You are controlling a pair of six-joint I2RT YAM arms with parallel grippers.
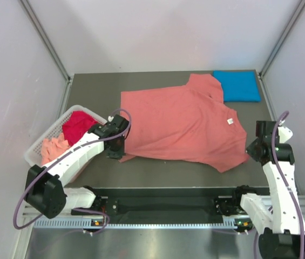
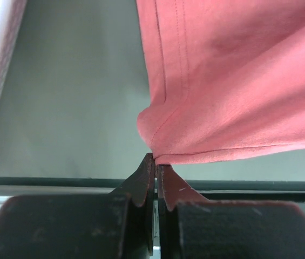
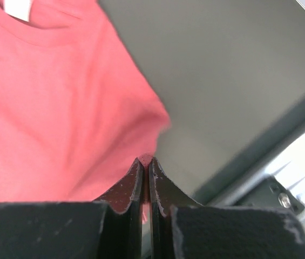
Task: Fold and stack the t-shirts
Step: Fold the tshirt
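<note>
A salmon-pink t-shirt (image 1: 182, 127) lies spread across the middle of the grey table, collar tag toward the right. My left gripper (image 1: 115, 150) is shut on its near left hem corner (image 2: 155, 156). My right gripper (image 1: 251, 151) is shut on its near right corner by the sleeve (image 3: 146, 158). A bright blue t-shirt (image 1: 237, 85) lies folded at the back right corner. A magenta shirt (image 1: 78, 126) and an orange one (image 1: 52, 148) lie bunched in the basket at the left.
A white slatted basket (image 1: 38, 141) stands at the table's left edge, next to my left arm. White walls close in both sides and the back. A dark rail (image 1: 168, 205) runs along the near edge.
</note>
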